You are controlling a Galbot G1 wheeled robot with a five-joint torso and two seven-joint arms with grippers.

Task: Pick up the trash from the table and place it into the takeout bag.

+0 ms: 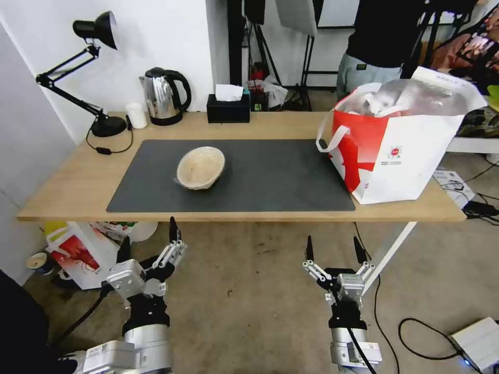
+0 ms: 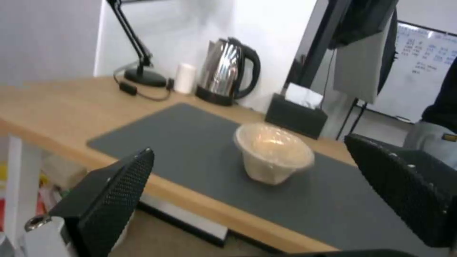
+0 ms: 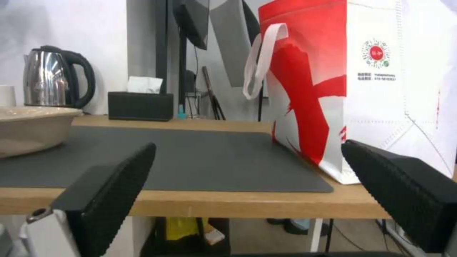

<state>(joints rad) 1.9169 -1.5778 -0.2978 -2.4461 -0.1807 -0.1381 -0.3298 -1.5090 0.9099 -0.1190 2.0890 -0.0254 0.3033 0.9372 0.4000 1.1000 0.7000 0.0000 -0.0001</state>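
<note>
Tan bowl (image 1: 200,167) on mat, beyond left claw (image 1: 149,242); both claws wide, empty

Both end effectors hang below and in front of the table (image 1: 67,192) edge, fingers spread. Ahead of the left end effector (image 1: 150,244), open dark mat (image 1: 270,182) surrounds the tan film-covered bowl (image 1: 200,167). Ahead and right of the right end effector (image 1: 333,248), the takeout bag (image 1: 410,156) blocks that table end. Kettle (image 1: 163,96), tissue box (image 1: 228,107) and lamp (image 1: 99,119) line the far edge.
</note>
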